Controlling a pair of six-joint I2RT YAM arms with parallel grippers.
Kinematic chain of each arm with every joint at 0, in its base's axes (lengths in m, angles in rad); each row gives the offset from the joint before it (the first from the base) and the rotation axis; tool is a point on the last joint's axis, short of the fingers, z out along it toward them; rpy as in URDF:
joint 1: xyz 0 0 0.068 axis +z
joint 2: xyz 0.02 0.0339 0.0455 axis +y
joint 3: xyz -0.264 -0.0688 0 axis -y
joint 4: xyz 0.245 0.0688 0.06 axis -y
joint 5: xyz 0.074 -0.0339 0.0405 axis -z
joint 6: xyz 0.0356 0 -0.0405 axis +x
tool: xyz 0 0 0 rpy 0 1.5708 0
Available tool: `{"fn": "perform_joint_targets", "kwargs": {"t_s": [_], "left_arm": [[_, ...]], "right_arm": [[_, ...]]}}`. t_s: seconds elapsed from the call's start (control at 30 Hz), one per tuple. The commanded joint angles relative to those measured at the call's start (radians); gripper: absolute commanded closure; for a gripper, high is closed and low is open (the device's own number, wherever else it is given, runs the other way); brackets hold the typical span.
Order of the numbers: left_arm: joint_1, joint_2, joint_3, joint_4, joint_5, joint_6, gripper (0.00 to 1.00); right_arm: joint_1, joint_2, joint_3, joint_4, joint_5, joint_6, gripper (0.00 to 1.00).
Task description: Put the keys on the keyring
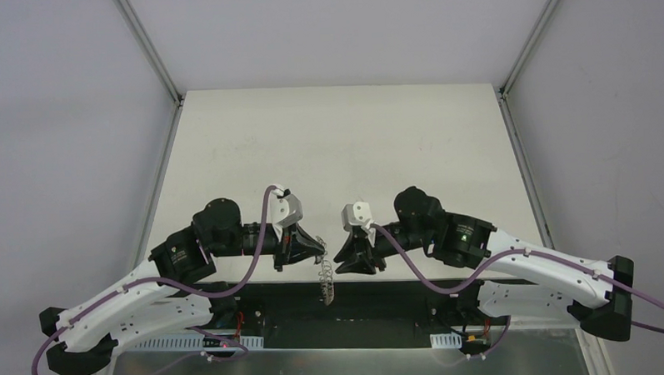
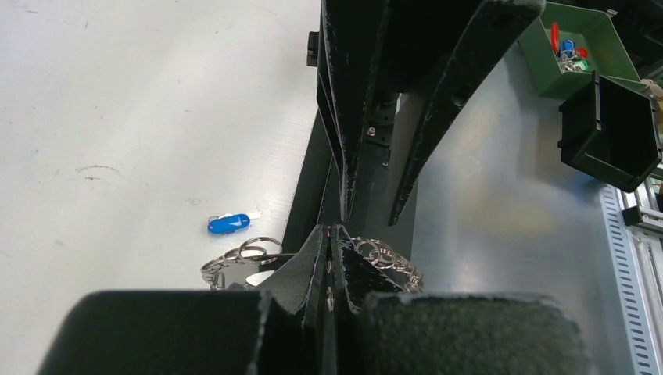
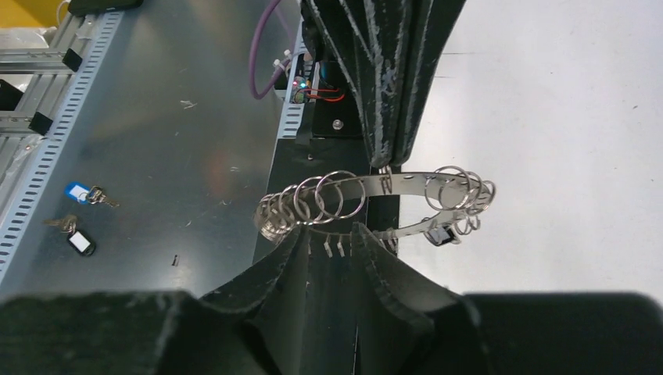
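The keyring (image 1: 324, 281) is held in the air at the table's near edge, between the two grippers. My left gripper (image 1: 319, 253) is shut on its band, with wire loops showing either side of the jaws in the left wrist view (image 2: 242, 258). My right gripper (image 3: 328, 234) is open, its fingertips at the ring's near band (image 3: 406, 181). A black key with a white insert (image 3: 442, 234) hangs among the ring's loops. A blue-tagged key (image 2: 228, 224) lies on the table just beyond the ring.
The white table (image 1: 335, 146) stretches away behind the grippers. A grey metal shelf lies below the near edge, with a blue-tagged key (image 3: 78, 191) and a black-tagged key (image 3: 80, 242) on it. A green bin of keys (image 2: 582, 47) and a black bin (image 2: 610, 133) stand to the side.
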Motion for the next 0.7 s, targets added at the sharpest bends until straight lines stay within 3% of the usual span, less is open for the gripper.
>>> {"fn": "perform_joint_targets", "kwargs": {"t_s": [0.0,0.3,0.67], "left_arm": [[-0.002,-0.019,0.022,0.067,0.005,0.013,1.00],[-0.002,-0.012,0.022,0.070,0.011,0.013,1.00],[-0.001,-0.014,0.020,0.087,0.031,0.007,1.00]], "right_arm": [[0.003,-0.047,0.008,-0.014,-0.055,-0.021,0.68],[0.004,-0.053,0.004,0.091,0.085,0.020,0.56],[0.002,-0.007,0.004,0.152,0.077,0.047,0.55]]}}
